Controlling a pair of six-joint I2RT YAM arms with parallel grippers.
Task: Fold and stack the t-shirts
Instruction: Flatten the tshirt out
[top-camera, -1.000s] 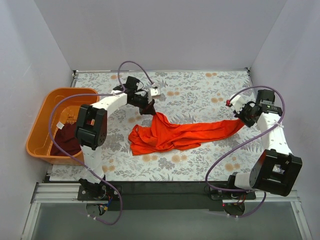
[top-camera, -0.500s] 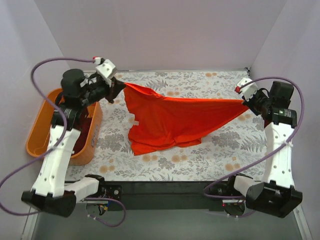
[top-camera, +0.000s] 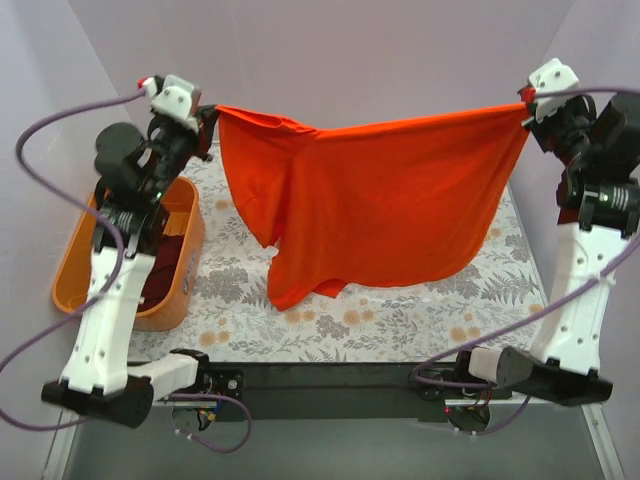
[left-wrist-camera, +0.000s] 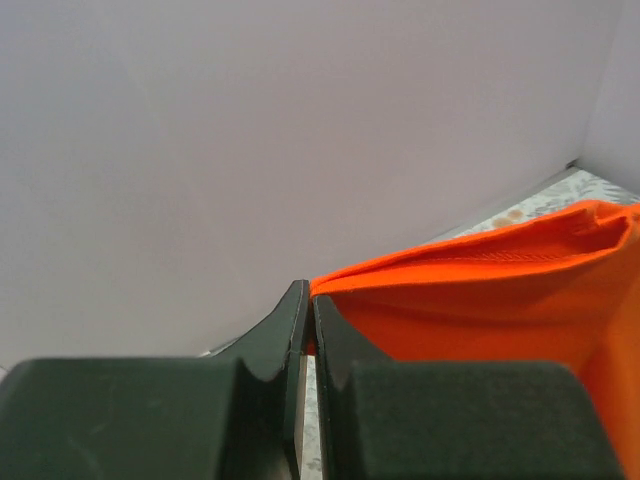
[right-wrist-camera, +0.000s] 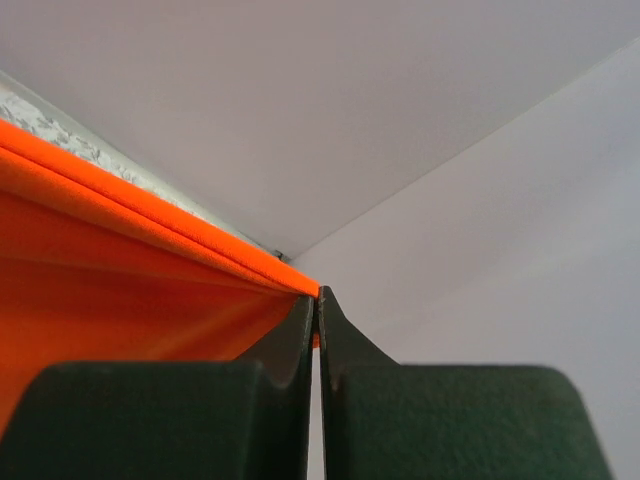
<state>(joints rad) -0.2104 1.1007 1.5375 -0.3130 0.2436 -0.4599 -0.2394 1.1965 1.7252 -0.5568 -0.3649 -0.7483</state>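
The bright orange-red t-shirt hangs stretched in the air between both grippers, its lower edge just above the floral table. My left gripper is shut on its left top corner, high at the back left; the cloth shows pinched in the left wrist view. My right gripper is shut on the right top corner, high at the back right; the cloth shows in the right wrist view. The dark maroon t-shirt lies in the orange basket, mostly hidden by the left arm.
The basket stands on the table's left side under the left arm. The floral tablecloth shows in front of the hanging shirt. Grey walls close in at the back and both sides, near both raised grippers.
Both grippers have risen and spread apart, lifting the orange-red shirt off the table until it hangs as a wide sheet. One second ago it lay bunched on the table.
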